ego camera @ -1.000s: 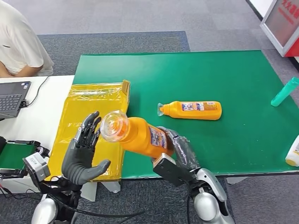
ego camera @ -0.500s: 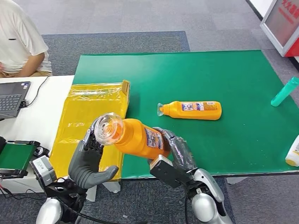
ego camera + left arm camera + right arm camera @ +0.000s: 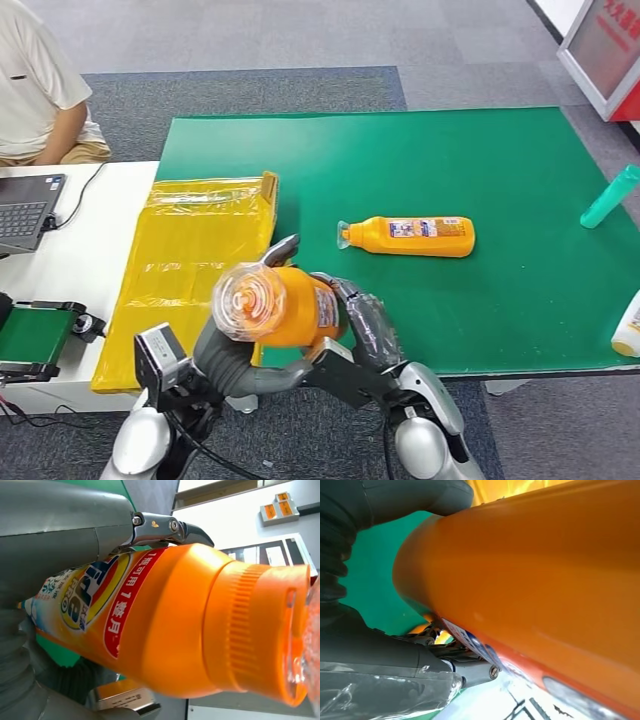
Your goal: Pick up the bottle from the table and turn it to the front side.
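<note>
My left hand (image 3: 226, 355) has closed in under the orange bottle (image 3: 290, 305); both it and my right hand (image 3: 362, 325) now grip it, cap toward me, above the table's (image 3: 528, 300) near edge.

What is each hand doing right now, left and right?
Left hand: wrapped around the orange bottle near its cap end, holding it.
Right hand: gripping the same bottle at its base end, off the table.
</note>
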